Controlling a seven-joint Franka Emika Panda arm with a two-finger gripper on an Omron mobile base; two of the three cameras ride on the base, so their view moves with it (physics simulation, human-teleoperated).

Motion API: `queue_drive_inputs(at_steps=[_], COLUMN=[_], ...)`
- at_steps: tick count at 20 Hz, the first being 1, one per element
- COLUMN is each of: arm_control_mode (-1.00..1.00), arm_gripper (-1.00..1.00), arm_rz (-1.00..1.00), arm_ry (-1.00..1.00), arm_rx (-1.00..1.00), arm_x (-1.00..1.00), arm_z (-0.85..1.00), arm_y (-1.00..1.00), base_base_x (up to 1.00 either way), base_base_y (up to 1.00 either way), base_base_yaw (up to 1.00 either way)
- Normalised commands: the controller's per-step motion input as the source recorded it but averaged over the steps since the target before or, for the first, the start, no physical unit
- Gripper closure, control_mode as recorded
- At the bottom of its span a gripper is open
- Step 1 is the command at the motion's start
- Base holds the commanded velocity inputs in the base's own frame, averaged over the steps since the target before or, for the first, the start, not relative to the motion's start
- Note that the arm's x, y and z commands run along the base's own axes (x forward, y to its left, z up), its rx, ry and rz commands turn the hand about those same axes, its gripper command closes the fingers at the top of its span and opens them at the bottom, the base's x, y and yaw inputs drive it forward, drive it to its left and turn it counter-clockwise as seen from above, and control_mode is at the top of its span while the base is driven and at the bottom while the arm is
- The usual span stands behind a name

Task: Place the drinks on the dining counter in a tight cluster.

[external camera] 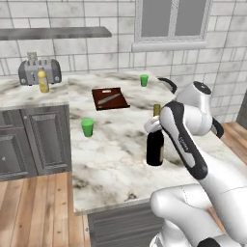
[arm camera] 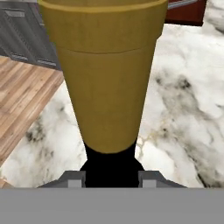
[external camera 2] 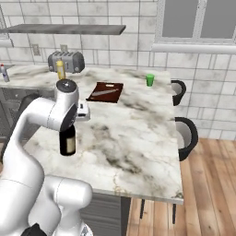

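A tiled kitchen is seen around the white, grey-veined marble counter (external camera: 116,164). The end effector (external camera: 153,126) is closed on the gold-foiled neck of the dark glass wine bottle (external camera: 155,147), which stands upright on the counter, its long axis vertical. A squat yellow bottle (external camera: 43,81) is seen before the toaster (external camera: 39,70).

You will find no legible text, brand, number or sign in any view. The wine bottle (external camera 2: 67,140) carries a pale label, but nothing on it resolves into letters. The robot's forearm shows a faint dark marking in the left base view, too small to read. The toaster (external camera: 39,71) and cutting board (external camera: 110,98) bear no readable marks.
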Motion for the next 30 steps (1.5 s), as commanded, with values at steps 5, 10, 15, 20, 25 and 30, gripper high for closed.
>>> queue_drive_inputs(at_steps=[5,10,15,20,25,30], arm_control_mode=[-1.0,-1.0,-1.0,-1.0,-1.0,-1.0], arm_gripper=[1.0,1.0,1.0,1.0,1.0,1.0], arm_rz=[0.06,0.06,0.16,0.16,0.07,0.05], arm_ry=[-0.06,-0.11,-0.03,-0.01,0.03,0.01], arm_rx=[0.0,0.09,0.13,0.02,-0.05,0.0], arm_x=[0.3,0.15,0.05,0.06,0.0,0.0], arm_z=[-0.31,-0.44,-0.33,-0.03,-0.05,-0.16], arm_y=[0.1,0.21,0.3,0.09,0.12,0.0], base_base_x=[0.0,0.0,0.0,0.0,0.0,0.0], base_base_y=[0.0,0.0,0.0,0.0,0.0,0.0], base_base_yaw=[0.0,0.0,0.0,0.0,0.0,0.0])
